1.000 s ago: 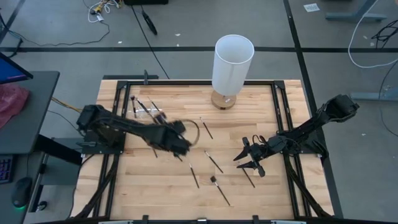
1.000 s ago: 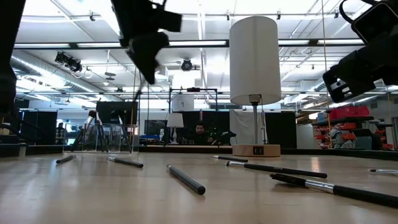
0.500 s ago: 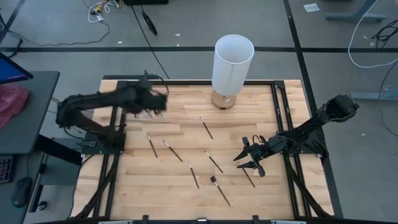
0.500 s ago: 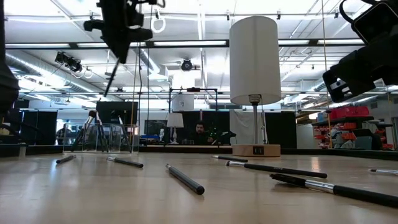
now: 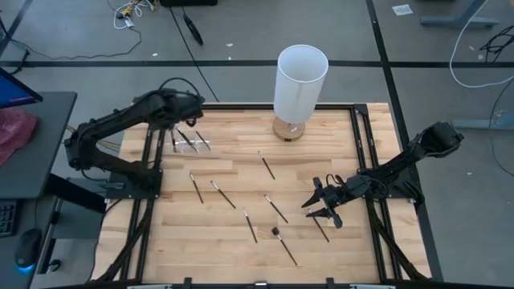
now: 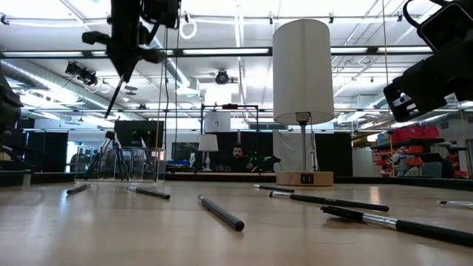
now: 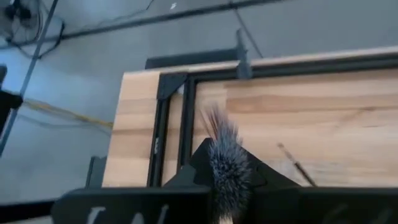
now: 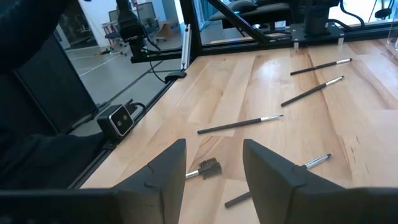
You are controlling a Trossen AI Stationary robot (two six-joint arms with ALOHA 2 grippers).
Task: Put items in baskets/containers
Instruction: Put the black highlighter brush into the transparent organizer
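**Makeup brushes, loose:** we count seven on the surface.
- Six are spread from the centre toward 5 o'clock:
  - one (image 5: 197, 189)
  - one (image 5: 223, 194)
  - one (image 5: 266, 166)
  - one (image 5: 276, 209)
  - one (image 5: 250, 226)
  - a tufted one (image 5: 283, 245)
- The seventh (image 5: 321, 229) lies at 4 o'clock.
- All seven lie flat, and each long axis runs roughly from 11 to 5 o'clock.

**Makeup brushes, stowed:** we make out about three dark handles. The exact count is unclear.

**Held brush** (image 6: 118, 89)**:** one.
- It hangs close to upright, with the handle slanting down.
- Its bristle head is up between the fingers.

**Container** (image 5: 206, 144)**:** one, clear and low. It sits at 10 o'clock, just inside the black frame rail (image 5: 149, 152).

**White cylinder** (image 5: 301, 79)**:** one, on a wooden base, upright at 12 o'clock.

**Left end effector** (image 5: 193, 112)**:** it is raised above the container's far side, fingers clamped on the held brush.

**Right end effector** (image 5: 325, 205)**:** it hovers between 3 and 4 o'clock with its fingers apart. The seventh brush lies just nearer the front edge than it.

**Open room:**
- There is bare wood at 7 to 8 o'clock.
- There is also bare wood at 1 to 2 o'clock, right of the cylinder.
- Black rails border the surface on all four sides.
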